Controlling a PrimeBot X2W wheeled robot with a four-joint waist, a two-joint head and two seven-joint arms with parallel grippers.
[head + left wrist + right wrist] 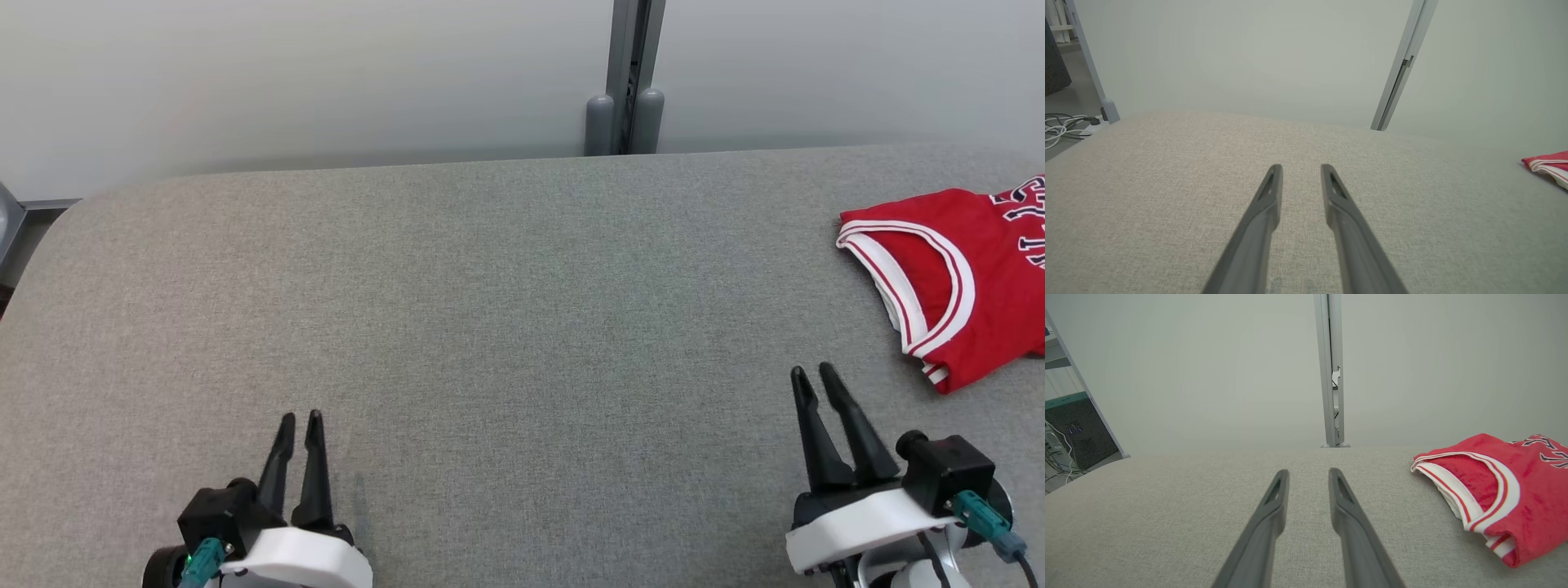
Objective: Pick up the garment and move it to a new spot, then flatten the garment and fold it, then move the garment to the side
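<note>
The grey table (490,286) spans the head view, its far edge running along a pale wall (245,73) and its far-left corner rounded; most of its cloth top lies bare. The red jersey (963,278) lies at the table's right side, cut off by the frame, ahead and to the right of the right gripper (816,374) and apart from it. That gripper and the left gripper (300,420) are held well above the table, each with fingers a narrow gap apart, empty. The right wrist view adds a dark cabinet (1077,433) past the left edge; the left wrist view adds white cables (1061,126) on the floor there.
</note>
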